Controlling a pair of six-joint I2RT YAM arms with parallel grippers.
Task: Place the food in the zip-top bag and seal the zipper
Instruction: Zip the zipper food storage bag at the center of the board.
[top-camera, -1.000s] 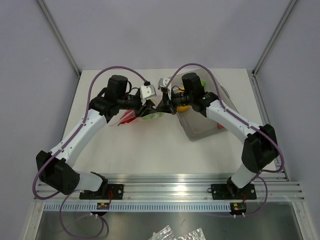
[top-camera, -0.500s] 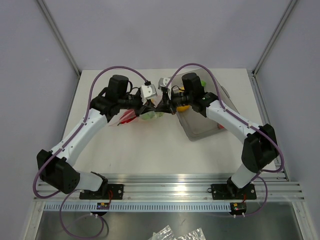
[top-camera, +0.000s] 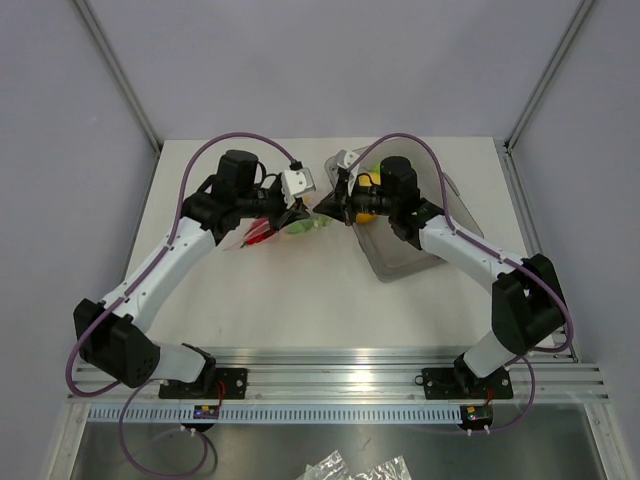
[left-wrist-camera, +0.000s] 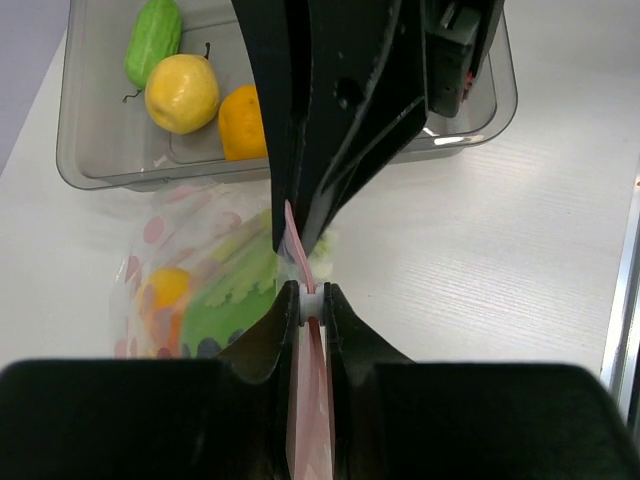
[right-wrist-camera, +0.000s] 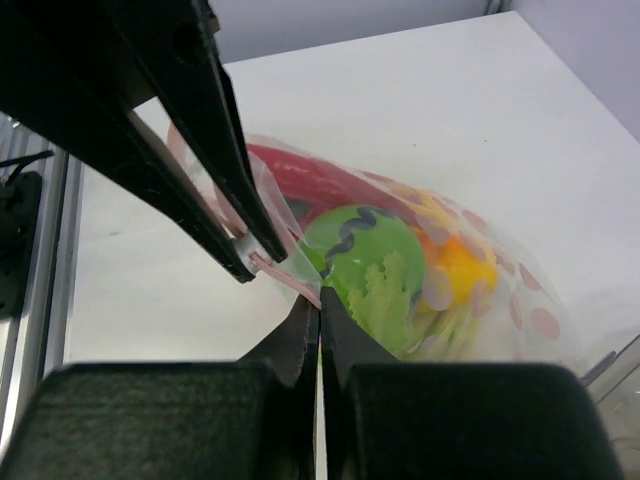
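The zip-top bag (right-wrist-camera: 400, 250) is held up by its top edge over the table with green, red and orange food (right-wrist-camera: 372, 262) inside. In the left wrist view the bag (left-wrist-camera: 190, 290) shows left of the jaws. My left gripper (left-wrist-camera: 311, 298) is shut on the white slider of the pink zipper (left-wrist-camera: 294, 235). My right gripper (right-wrist-camera: 320, 303) is shut on the bag's edge at the end of the zipper strip (right-wrist-camera: 290, 280), just past the slider. From above, the left gripper (top-camera: 298, 214) and the right gripper (top-camera: 326, 206) meet over the bag (top-camera: 262, 234).
A grey translucent tray (left-wrist-camera: 75, 160) stands beyond the bag and holds a green piece (left-wrist-camera: 153, 40), a yellow one (left-wrist-camera: 182, 92) and an orange one (left-wrist-camera: 240, 122). In the top view the tray (top-camera: 410, 255) sits under the right arm, by the table's right side.
My left gripper has closed down onto the zipper slider. The right gripper has shifted a little toward the far side of the table while staying shut, drawing the strip taut.
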